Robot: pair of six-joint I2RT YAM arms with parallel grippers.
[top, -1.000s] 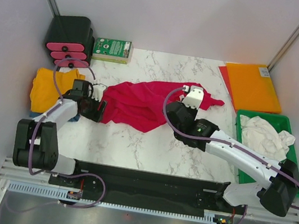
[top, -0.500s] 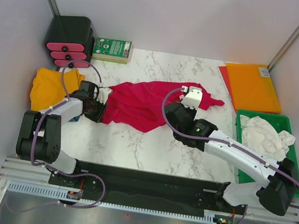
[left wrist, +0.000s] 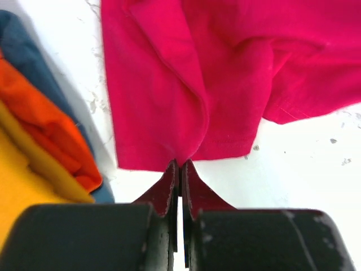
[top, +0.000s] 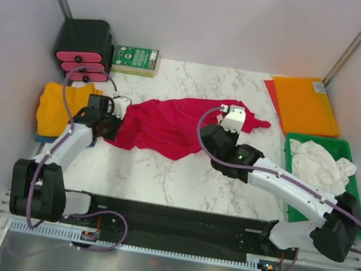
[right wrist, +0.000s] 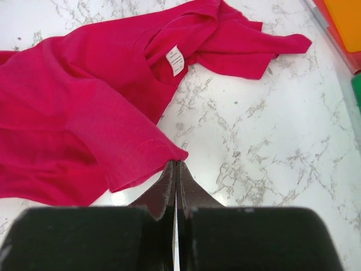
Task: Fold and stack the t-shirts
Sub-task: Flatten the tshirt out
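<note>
From above, the crimson t-shirt (top: pixel 168 127) lies crumpled across the marble table (top: pixel 181 177), with the left gripper (top: pixel 112 123) at its left end and the right gripper (top: pixel 232 118) over its right end. At the left wrist, the jaws are pressed together with the shirt's hem (left wrist: pixel 186 152) gathered into their tips, beside a folded yellow and blue pile (left wrist: pixel 34 147). At the right wrist, the jaws are closed tight, and a sleeve corner (right wrist: pixel 169 151) meets their tips and looks pinched.
</note>
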